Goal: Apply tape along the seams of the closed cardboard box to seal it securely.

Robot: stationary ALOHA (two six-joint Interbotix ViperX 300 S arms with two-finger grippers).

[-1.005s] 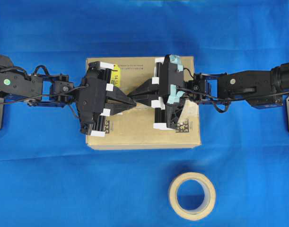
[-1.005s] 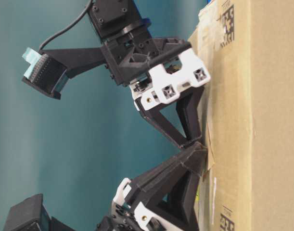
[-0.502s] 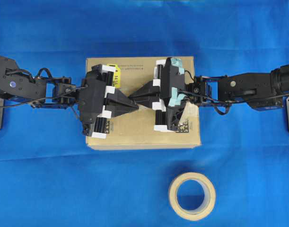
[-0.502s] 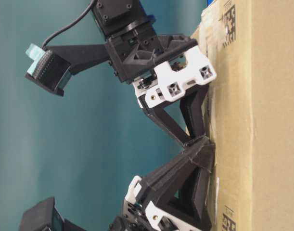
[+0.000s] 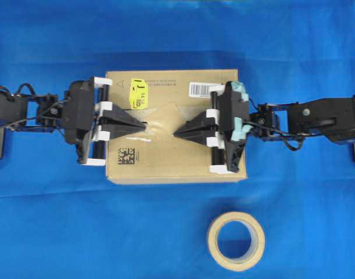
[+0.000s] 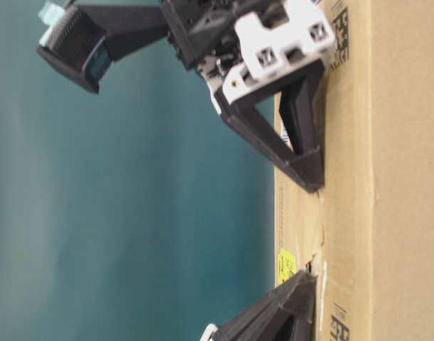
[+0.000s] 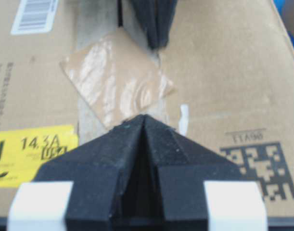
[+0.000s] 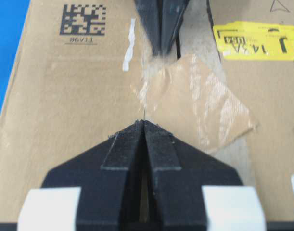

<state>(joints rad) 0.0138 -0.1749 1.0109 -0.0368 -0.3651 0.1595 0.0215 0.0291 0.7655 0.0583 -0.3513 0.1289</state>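
You had the tape point(image 5: 160, 114) lying skewed across the seam point(image 8: 177, 49) at mid-top of the cardboard box point(image 5: 165, 165), frame centre. Your left gripper point(image 5: 143, 124) and right gripper point(image 5: 177, 132) flanked it, both pinched closed, holding nothing.

Robotics laboratory bench: two black robot arms point(image 5: 32, 110) face each other over a table draped in blue cloth point(image 5: 177, 35); plain teal backdrop point(image 6: 96, 213) behind; no household furnishings.
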